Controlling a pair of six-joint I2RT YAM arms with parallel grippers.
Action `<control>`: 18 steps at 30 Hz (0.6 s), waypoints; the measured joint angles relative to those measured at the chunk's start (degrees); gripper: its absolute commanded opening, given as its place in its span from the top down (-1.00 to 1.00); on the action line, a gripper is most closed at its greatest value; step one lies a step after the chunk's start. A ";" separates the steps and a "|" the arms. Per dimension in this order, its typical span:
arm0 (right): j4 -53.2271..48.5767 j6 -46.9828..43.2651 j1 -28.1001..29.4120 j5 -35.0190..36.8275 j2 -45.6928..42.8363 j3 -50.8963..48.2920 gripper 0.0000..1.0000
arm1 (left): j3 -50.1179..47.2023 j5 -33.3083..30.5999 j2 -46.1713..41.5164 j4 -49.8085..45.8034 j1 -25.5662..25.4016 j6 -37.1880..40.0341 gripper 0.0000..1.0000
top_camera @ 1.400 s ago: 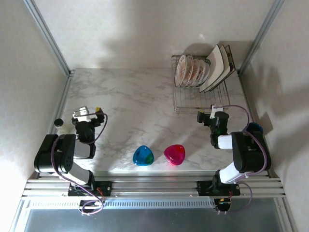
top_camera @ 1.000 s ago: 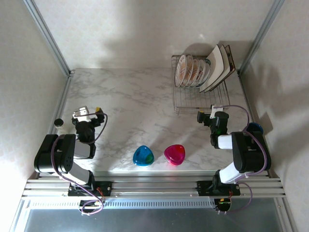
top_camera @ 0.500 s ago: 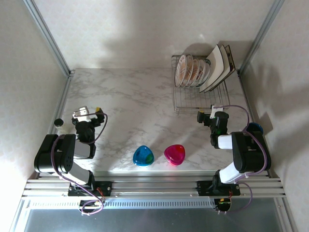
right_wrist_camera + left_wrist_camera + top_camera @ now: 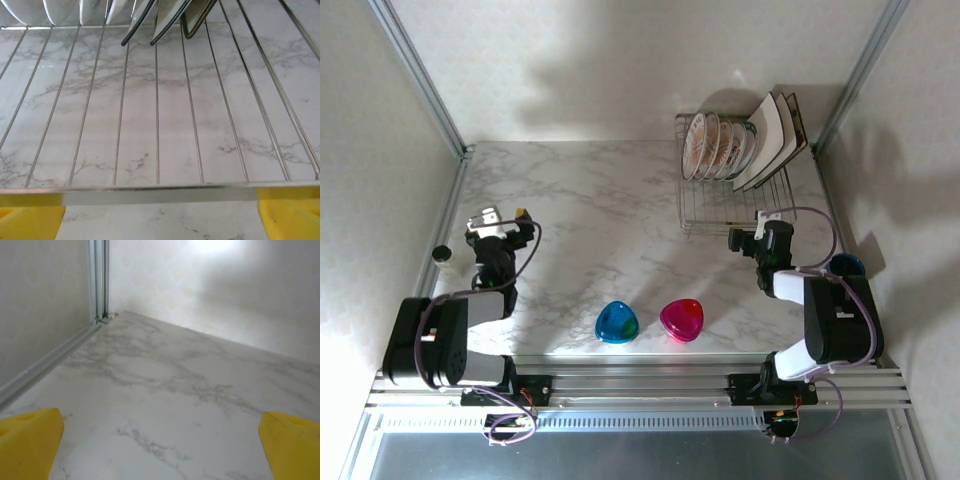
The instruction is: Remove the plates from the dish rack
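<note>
Right claw (image 4: pixel 160 216): jaws wide apart, nothing held, yellow fingertips (image 4: pixel 30 222) right at the near rim bar of the dish rack (image 4: pixel 718 208). Left claw (image 4: pixel 160 445): also wide open and empty, over bare marble desk (image 4: pixel 590 200) near the left wall.

Count:
- 1 rack, far right of the desk.
- The plates (image 4: pixel 725 147) all stand on edge in its far end. 3 square ones lean on the right. Roughly 4–5 round ones sit left of them; overlap makes that count uncertain.
- 2 rounded-triangle dishes on the near desk, blue dish (image 4: pixel 617 322) and pink dish (image 4: pixel 681 319), side by side, not touching.
- 1 blue mug (image 4: pixel 846 264), partly hidden behind the right arm.
- 1 small dark-capped item (image 4: pixel 442 255) at the left edge, too small to identify.

Right wrist view cuts the plates off just above their bottom edges.

Versus 0.5 s ago: the left claw sits higher, the right one has barely moved, and more of the mug is exposed. Plates and dishes unchanged.
</note>
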 measured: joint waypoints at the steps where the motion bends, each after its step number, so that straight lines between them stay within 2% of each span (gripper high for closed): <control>1: -2.49 0.07 0.00 -0.13 -0.33 1.01 -0.98 | 0.44 -0.22 -1.16 -1.97 -0.09 -0.37 -0.99; 9: -24.57 3.80 0.81 -0.13 -6.16 8.96 -0.98 | 6.88 -2.10 -5.29 -23.56 -2.32 -4.39 -0.99; 18: -53.18 8.98 2.54 4.24 -11.74 17.33 -0.98 | 22.34 -3.02 -3.65 -52.81 -4.44 -10.75 -0.99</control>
